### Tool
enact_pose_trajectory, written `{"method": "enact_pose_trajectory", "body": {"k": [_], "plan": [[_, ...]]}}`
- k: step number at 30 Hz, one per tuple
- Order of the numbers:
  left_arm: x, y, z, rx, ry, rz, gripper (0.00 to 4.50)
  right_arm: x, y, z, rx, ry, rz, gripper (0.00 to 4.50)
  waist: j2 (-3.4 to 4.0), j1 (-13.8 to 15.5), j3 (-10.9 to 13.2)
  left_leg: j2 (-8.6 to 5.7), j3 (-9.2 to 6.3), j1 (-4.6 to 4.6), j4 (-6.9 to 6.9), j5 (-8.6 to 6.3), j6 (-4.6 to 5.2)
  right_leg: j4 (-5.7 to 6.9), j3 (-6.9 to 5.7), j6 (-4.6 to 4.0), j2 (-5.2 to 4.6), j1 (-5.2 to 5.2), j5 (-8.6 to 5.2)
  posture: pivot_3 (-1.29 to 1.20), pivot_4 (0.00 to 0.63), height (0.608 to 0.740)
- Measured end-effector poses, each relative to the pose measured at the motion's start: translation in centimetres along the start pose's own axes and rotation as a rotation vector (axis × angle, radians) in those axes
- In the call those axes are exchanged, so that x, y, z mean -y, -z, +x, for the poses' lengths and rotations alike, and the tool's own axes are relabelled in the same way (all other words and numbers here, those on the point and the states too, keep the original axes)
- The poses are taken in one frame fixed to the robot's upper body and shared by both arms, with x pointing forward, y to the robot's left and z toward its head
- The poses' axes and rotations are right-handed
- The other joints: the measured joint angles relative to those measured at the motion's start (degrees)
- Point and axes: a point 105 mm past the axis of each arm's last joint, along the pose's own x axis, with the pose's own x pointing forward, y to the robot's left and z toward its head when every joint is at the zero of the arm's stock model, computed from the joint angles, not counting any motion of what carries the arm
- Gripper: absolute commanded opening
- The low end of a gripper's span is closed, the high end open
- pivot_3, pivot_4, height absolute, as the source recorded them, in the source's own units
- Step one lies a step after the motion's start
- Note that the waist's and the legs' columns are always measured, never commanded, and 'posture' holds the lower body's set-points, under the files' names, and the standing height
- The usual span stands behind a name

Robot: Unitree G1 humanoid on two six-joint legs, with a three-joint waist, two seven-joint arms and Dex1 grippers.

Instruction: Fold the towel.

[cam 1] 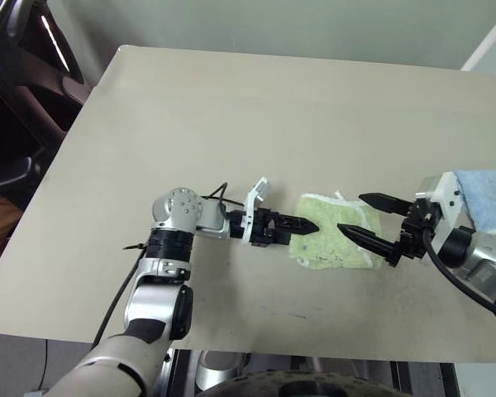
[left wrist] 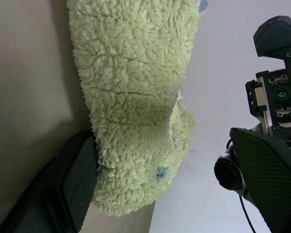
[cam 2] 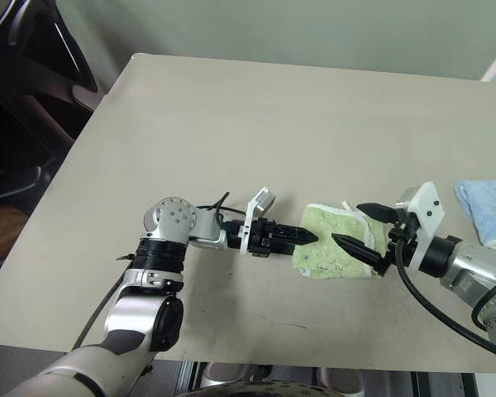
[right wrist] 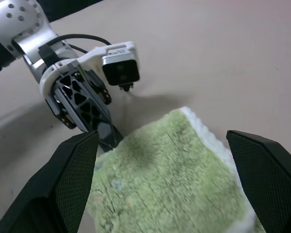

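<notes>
In the left eye view, the towel (cam 1: pixel 333 238) is seen lying folded into a small green pad on the beige table (cam 1: pixel 256 124), toward the near edge and between the two arms. The left gripper (cam 1: pixel 307 225) is levelled at the towel's left edge, its fingertips at the cloth; from this view it cannot be told how far its fingers are parted. The right gripper (cam 1: pixel 362 217) is held at the towel's right side with its two black fingers spread wide, one over the far corner and one over the near part of the cloth, nothing being clamped between them. A light blue towel (cam 1: pixel 486 197) is seen at the table's right edge, well apart from the green one. In the right eye view, the same arrangement is shown, the white stitched edging being visible along the towel's far side. In the left wrist view, the fluffy green pile is seen close up between the widely parted fingers (left wrist: pixel 75 187), one of them touching the cloth's edge. In the right wrist view, the towel is framed between the right gripper's wide-set fingers (right wrist: pixel 70 177), and the left gripper is seen at its corner.
</notes>
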Motion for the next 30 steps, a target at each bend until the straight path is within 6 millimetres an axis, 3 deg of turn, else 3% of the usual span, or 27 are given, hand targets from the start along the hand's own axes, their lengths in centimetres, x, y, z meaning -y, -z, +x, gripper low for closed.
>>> {"method": "enact_pose_trajectory", "body": {"k": [5, 8, 14, 20, 23, 27, 30], "plan": [[0.3, 0.2, 0.9, -0.024, 0.026, 0.006, 4.50, 0.3, -0.1, -0.4, 0.002, 0.021, -0.003, 4.44, -0.02, 0.0, 0.0, -0.49, 0.09, -0.21, -0.04, 0.08, 0.26, 0.04, -0.09, 0.59, -0.81, 0.08, -0.10, 0.00, 0.150, 0.733], [0.3, 0.2, 1.5, -0.030, 0.018, 0.023, 3.93, 0.3, -0.2, -0.5, 0.003, 0.026, -0.009, 4.50, -0.02, 0.0, 0.0, -0.61, 0.05, -0.25, -0.04, 0.11, 0.35, 0.02, -0.09, 0.75, -0.92, 0.13, -0.18, 0.00, 0.150, 0.733], [0.2, 0.2, 2.7, -0.032, 0.018, 0.053, 1.99, 0.6, 0.0, -1.2, 0.000, 0.057, -0.006, 4.50, -0.06, 0.0, 0.1, -0.70, 0.04, -0.29, -0.04, 0.16, 0.44, 0.01, -0.08, 0.86, -1.02, 0.11, -0.22, 0.00, 0.150, 0.733], [1.0, 0.4, 4.1, -0.063, 0.051, 0.050, 1.99, 0.7, 0.0, -1.5, -0.001, 0.079, -0.004, 4.50, -0.08, -0.3, 0.1, -0.70, 0.06, -0.30, -0.08, 0.15, 0.43, 0.02, -0.08, 1.00, -1.03, 0.07, -0.19, 0.00, 0.150, 0.733], [0.9, 0.5, 4.1, -0.065, 0.049, 0.045, 1.36, 0.9, -0.1, -1.6, 0.005, 0.097, -0.006, 4.50, -0.09, -0.5, 0.1, -0.69, 0.05, -0.30, -0.11, 0.14, 0.42, 0.04, -0.08, 1.32, -1.02, 0.05, -0.11, 0.00, 0.150, 0.733], [0.9, 0.3, 4.3, -0.059, 0.047, 0.060, 0.05, 0.9, -0.1, -1.8, 0.008, 0.107, -0.003, 4.50, -0.08, -0.5, 0.1, -0.69, 0.01, -0.30, -0.12, 0.14, 0.42, 0.04, -0.08, 1.41, -1.02, 0.09, -0.17, 0.00, 0.150, 0.733], [0.9, 0.3, 4.4, -0.054, 0.043, 0.068, 0.02, 0.9, 0.0, -1.8, 0.006, 0.107, 0.000, 4.50, -0.09, -0.5, 0.1, -0.70, 0.01, -0.30, -0.09, 0.16, 0.45, 0.03, -0.06, 1.36, -1.03, 0.11, -0.30, 0.00, 0.150, 0.733]]}}
